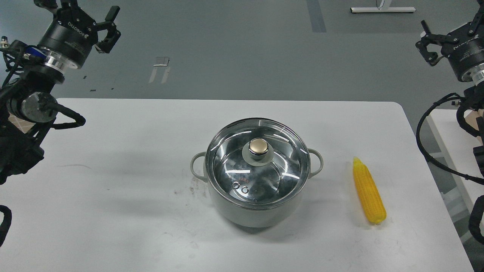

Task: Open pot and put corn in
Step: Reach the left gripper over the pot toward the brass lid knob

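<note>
The pale grey-green pot (249, 211) stands at the middle of the white table (113, 170), with two loop side handles. A round glass lid (234, 155) with a gold knob (258, 146) sits shut on the pot. The yellow corn (368, 194) lies on the table to the right of the pot, its pointed end facing away from me. My left gripper (77, 6) is raised at the far left, open and empty. My right gripper (450, 22) is raised at the far right, open and empty. Both are well away from the pot and the corn.
The table's right edge (431, 170) runs just past the corn. A second white surface (450, 132) lies beyond that edge, under my right arm's cables. Grey floor lies behind the table.
</note>
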